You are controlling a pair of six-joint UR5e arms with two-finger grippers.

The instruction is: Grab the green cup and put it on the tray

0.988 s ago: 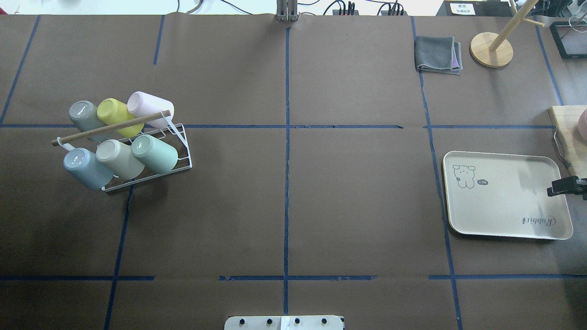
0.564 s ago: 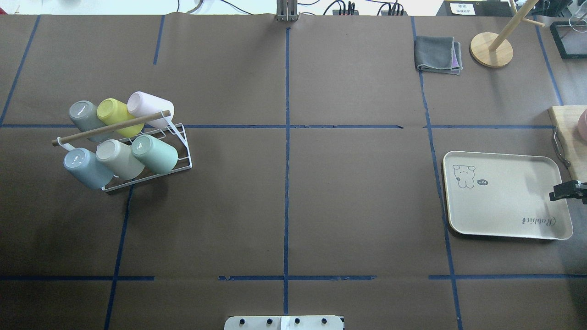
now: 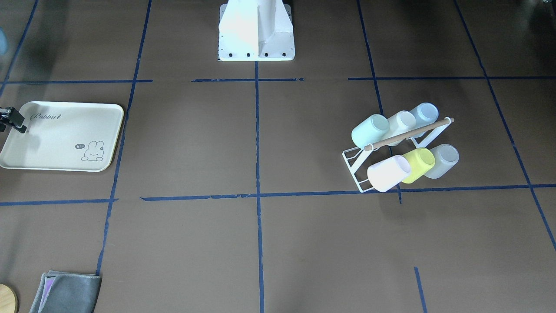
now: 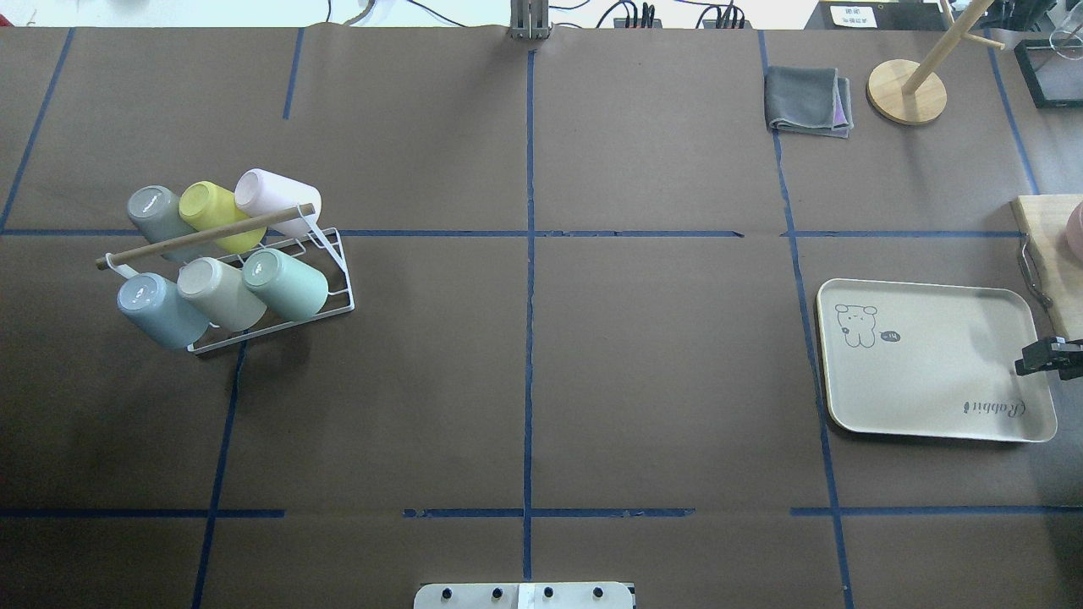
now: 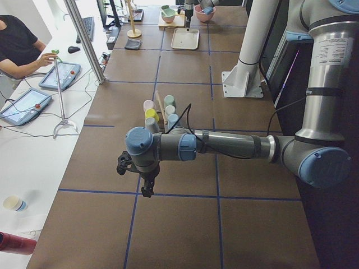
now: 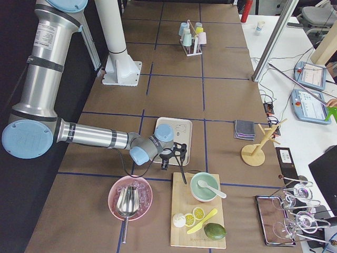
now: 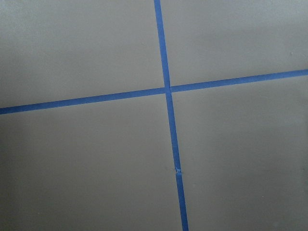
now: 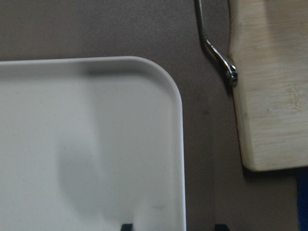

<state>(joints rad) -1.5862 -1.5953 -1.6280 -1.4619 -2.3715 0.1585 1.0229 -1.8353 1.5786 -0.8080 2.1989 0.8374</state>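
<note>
**A:** Where does your green cup (image 4: 288,283) sit?

**B:** Tilted on the wire rack (image 4: 296,323), at the end of the robot-side row. It touches the beige cup (image 4: 220,294) and is across the bench from the tray (image 4: 931,406).

**A:** What could spoil it?

**B:** The wooden bar (image 4: 203,237) crowds it. Pull crooked and you likely drag the rack or knock the neighbour.

**A:** And the tools?

**B:** The right tool (image 4: 1028,357) is closing, still empty, over the tray's edge, shifted slightly since a second ago. The left tool (image 5: 140,176) hangs wide open and empty above the bare bench.
</note>
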